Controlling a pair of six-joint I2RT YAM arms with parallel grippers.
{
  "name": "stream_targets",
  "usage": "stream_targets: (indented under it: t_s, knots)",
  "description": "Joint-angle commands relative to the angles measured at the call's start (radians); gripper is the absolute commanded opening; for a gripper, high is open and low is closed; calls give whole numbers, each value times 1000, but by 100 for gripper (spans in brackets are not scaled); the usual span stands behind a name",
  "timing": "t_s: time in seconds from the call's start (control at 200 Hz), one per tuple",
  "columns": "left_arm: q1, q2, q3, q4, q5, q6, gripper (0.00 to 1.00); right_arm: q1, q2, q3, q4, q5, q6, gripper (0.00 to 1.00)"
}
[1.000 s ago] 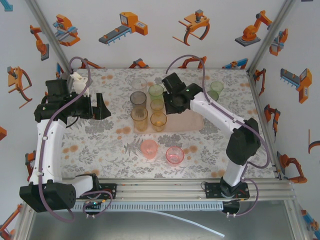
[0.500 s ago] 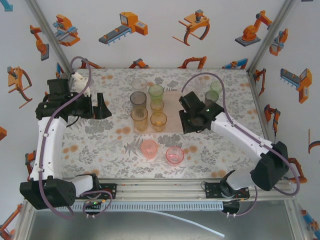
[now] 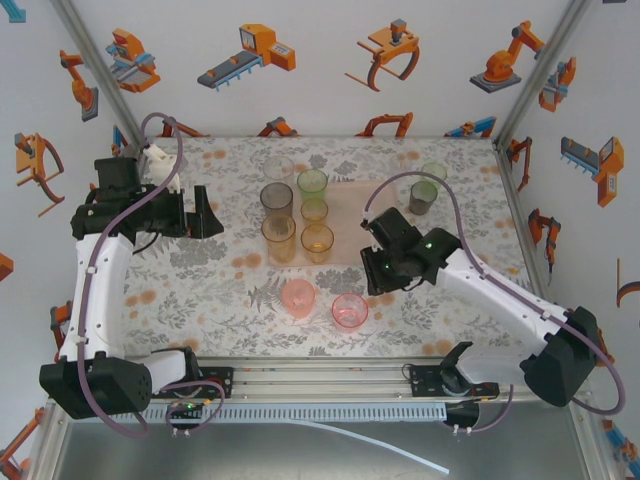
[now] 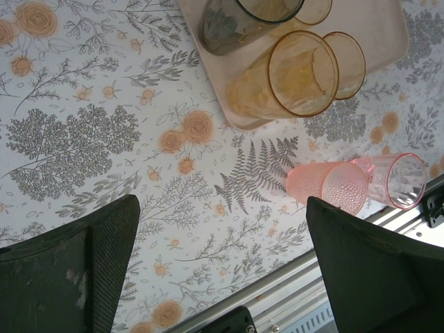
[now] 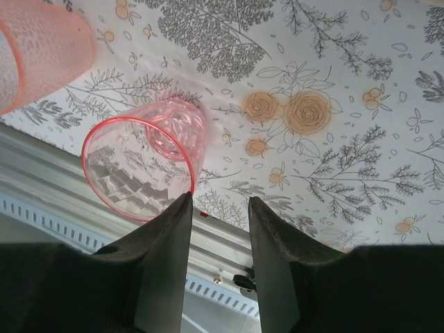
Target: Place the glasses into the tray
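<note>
Floral tablecloth (image 3: pixel 200 280) below, robot-print walls (image 3: pixel 320 90) around. My left gripper (image 4: pixel 222 205) hangs wide and empty. My right gripper (image 5: pixel 220 201) is narrow with nothing between its fingers, and a pink glass (image 5: pixel 142 166) sits just beside it by the front rail (image 5: pixel 35 166). Several glasses (image 3: pixel 279 235) stand on the tray (image 3: pixel 345 205), whose near right corner is hidden under my right wrist. Open cloth lies to the left.

— The glasses (image 3: pixel 313 183) look like thin plastic, see-through and glossy. The orange tumbler (image 4: pixel 291 76) shines along its rim.
— The dimpled pink tumbler (image 4: pixel 326 187) has a frosted, pebbled wall. The faceted pink tumbler (image 5: pixel 142 166) is clearer and cut in a pattern.
— And the tray (image 4: pixel 374 28)?
— Smooth and matt, plastic by the look. The table (image 4: pixel 83 139) has a dull printed floral covering; cloth or vinyl, I cannot tell.
— The left fingers (image 4: pixel 111 236) are matt black with a fine meshed grain. The right fingers (image 5: pixel 166 263) are smoother.
— The front rail (image 3: pixel 330 375) is bare ribbed metal.
</note>
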Motion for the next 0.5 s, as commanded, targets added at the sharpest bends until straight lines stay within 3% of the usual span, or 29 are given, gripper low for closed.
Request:
stream_targets:
  t_s: [0.0, 0.496]
  knots:
    - [7, 5, -2, -1, 24, 6, 97, 16, -2, -12, -16, -31, 8, 39]
    - [7, -10, -12, 4, 27, 6, 97, 70, 53, -24, 15, -44, 40, 39]
